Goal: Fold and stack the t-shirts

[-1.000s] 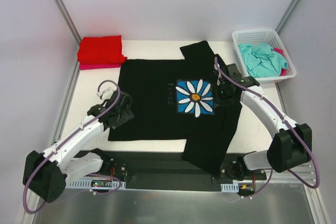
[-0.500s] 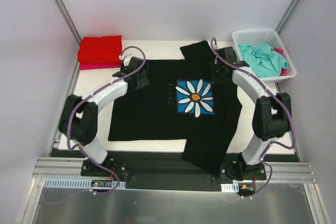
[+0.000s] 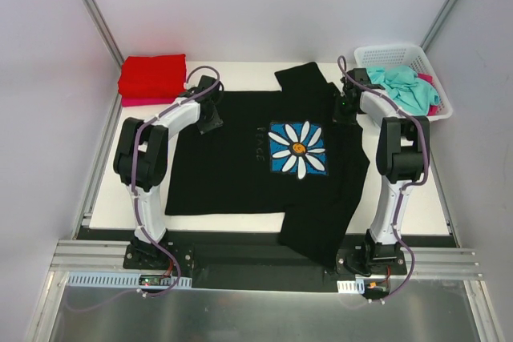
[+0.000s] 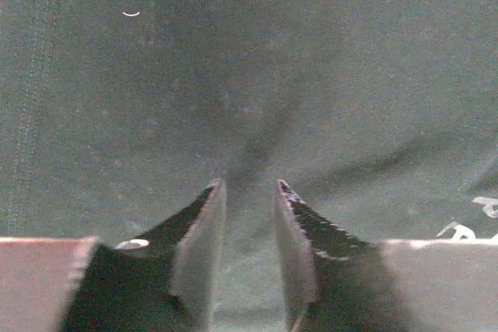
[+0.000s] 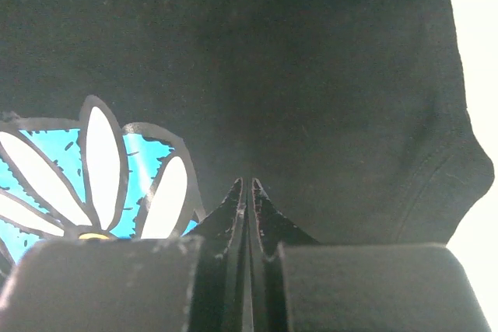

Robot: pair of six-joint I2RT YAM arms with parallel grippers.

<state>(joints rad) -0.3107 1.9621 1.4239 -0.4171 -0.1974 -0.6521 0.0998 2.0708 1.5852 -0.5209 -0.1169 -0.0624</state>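
On the tabletop [image 3: 401, 198], black t-shirt [image 3: 232, 166] lies spread. Left end effector [image 4: 249, 186] narrowly parted above cloth, gripping nothing. Right end effector [image 5: 247, 183] shut, nothing visibly pinched. Risk: an uneven pinch slips and skews the fold.

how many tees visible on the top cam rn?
5: black daisy tee spread mid-table; red tee folded at the far-left corner, pink tee under it; teal tee crumpled in the basket, a pink piece beneath it. More may be hidden there.

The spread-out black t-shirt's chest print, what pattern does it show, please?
White-petalled daisy with a yellow centre on a blue square, clearest in the top external view.
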